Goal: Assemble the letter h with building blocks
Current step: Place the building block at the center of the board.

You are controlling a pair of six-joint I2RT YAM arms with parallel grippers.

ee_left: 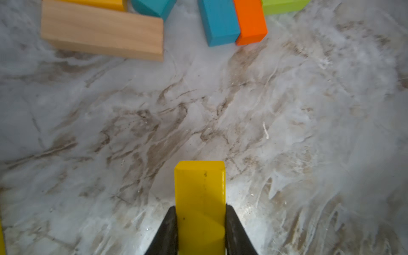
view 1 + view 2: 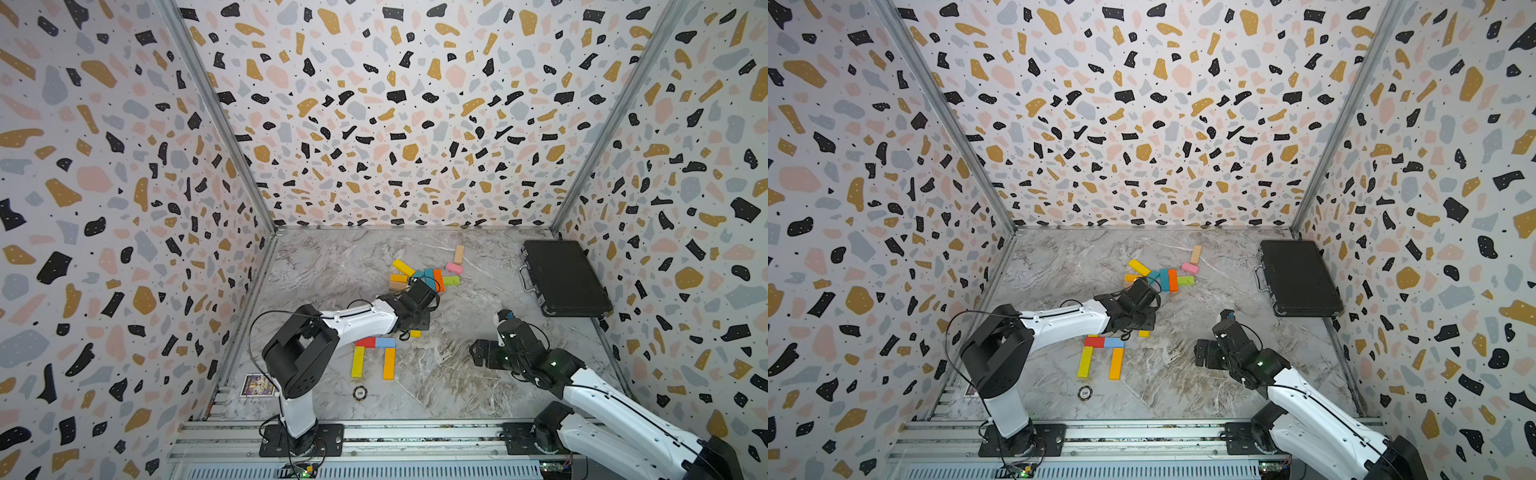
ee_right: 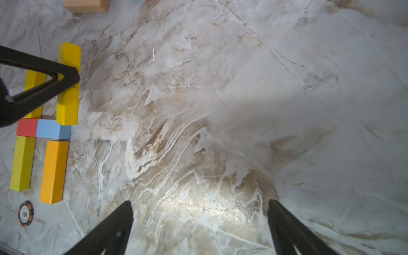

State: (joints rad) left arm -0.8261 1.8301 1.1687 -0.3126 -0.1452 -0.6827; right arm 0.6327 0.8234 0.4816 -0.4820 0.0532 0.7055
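Left gripper [image 1: 201,208] closed across width of yellow block [image 1: 199,185], block's long axis running 12–6 o'clock along fingers [image 1: 167,229]. Block sat at 1 o'clock of blue block [image 2: 385,342] in a top view, contact unclear. Right gripper [image 3: 199,201] gaped wide, empty, well apart at 3 o'clock; left arm [image 2: 357,320] nearer

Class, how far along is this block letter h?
Done: red block and blue block form the crossbar, with a yellow leg and orange leg below and a yellow upright above the red. In hand: the left claw grips another yellow block above the blue. Left: release it squarely.
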